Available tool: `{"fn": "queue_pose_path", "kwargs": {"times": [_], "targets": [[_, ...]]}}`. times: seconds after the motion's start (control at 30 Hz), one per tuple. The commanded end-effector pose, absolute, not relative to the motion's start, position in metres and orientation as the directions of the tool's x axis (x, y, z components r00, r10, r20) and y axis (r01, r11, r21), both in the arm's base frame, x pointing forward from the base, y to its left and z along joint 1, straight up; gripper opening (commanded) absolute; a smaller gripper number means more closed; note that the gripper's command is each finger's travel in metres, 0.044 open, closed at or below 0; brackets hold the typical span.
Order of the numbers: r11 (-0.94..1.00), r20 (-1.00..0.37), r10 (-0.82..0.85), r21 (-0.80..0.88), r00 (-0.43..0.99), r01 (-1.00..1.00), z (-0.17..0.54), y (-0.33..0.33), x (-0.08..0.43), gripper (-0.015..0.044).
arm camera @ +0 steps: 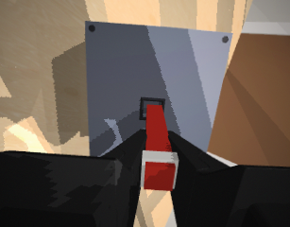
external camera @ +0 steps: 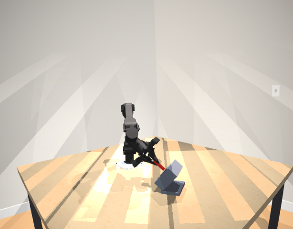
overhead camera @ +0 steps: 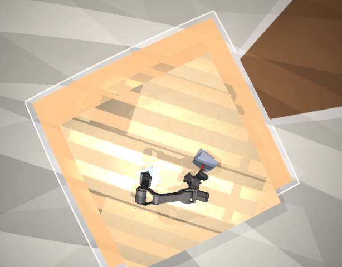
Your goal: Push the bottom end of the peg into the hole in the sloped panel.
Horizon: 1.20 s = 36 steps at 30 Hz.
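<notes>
The red square peg (overhead camera: 202, 167) (external camera: 159, 165) (arm camera: 157, 127) is tilted, its bottom end towards the panel. My gripper (external camera: 153, 160) (arm camera: 155, 137) is shut on it, near its white-banded top end. The blue-grey sloped panel (overhead camera: 205, 161) (external camera: 169, 175) (arm camera: 116, 71) faces the gripper. Its square hole (arm camera: 142, 110) has a dark rim. In the wrist view the peg's bottom end overlaps the lower right part of the hole, and the flat sides look roughly in line with the rim. Whether the tip is at the face or just inside is hard to tell.
The panel's foot (external camera: 170, 192) rests on the wooden table (overhead camera: 171, 120) (external camera: 104, 209). The arm's white base plate (overhead camera: 155, 176) (external camera: 126, 167) is left of the panel in the top and exterior views. Hard bands of light and shadow cross the table and panel.
</notes>
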State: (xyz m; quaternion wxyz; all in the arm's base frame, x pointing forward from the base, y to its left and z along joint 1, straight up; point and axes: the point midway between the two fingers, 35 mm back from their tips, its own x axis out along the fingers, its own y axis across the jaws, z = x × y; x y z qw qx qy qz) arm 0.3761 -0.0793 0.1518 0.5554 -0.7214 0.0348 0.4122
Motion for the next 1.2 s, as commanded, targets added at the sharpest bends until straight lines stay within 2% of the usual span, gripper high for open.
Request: {"fn": "queue_pose_path", "kwargs": {"times": [0.0, 1.17], "targets": [[-0.377, -0.635, 0.408, -0.771, 0.656, -0.513, 0.149, -0.079, 0.376, 0.0000], [-0.376, -0.635, 0.408, -0.772, 0.656, -0.512, 0.138, -0.072, 0.389, 0.0000]]}}
